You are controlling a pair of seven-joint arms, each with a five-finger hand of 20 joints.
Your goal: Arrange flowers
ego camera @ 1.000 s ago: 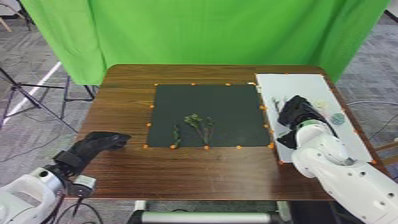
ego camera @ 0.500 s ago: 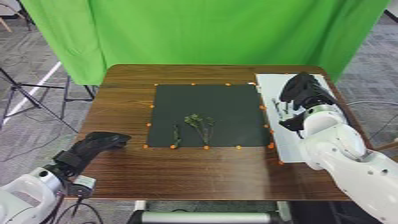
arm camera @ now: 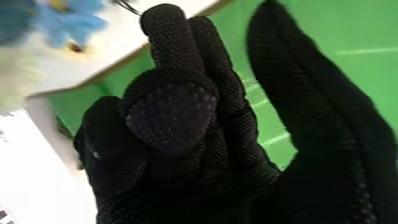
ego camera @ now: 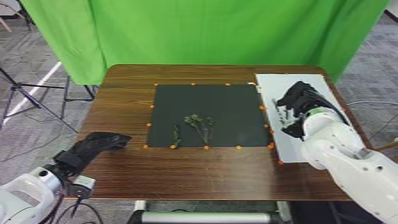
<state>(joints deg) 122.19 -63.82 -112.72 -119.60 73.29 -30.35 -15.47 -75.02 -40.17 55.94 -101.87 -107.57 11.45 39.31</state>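
Observation:
In the head view my right hand [ego camera: 306, 100] is over the white board [ego camera: 289, 155], its fingers extended away from me. Thin pale stems [ego camera: 284, 114] lie beside it, partly covered by the glove. On the black mat [ego camera: 204, 97] lie a green sprig with small heads [ego camera: 194, 120] and a narrow leafy stem [ego camera: 176, 136]. My left hand [ego camera: 107, 140] rests at the table's left side with relaxed fingers, holding nothing. In the right wrist view, blue flowers [arm camera: 73, 22] appear near the right hand [arm camera: 200, 165]; one finger bends inward, the others are fairly straight around an empty gap.
Orange markers edge the mat and board on the brown table [ego camera: 204, 175]. A green curtain [ego camera: 213, 35] hangs behind the table's far edge. My right forearm crosses the table's near right corner.
The right hand has shifted farther away and rightward over the board, then slightly back toward me, covering flowers that showed there earlier. The left hand has kept still.

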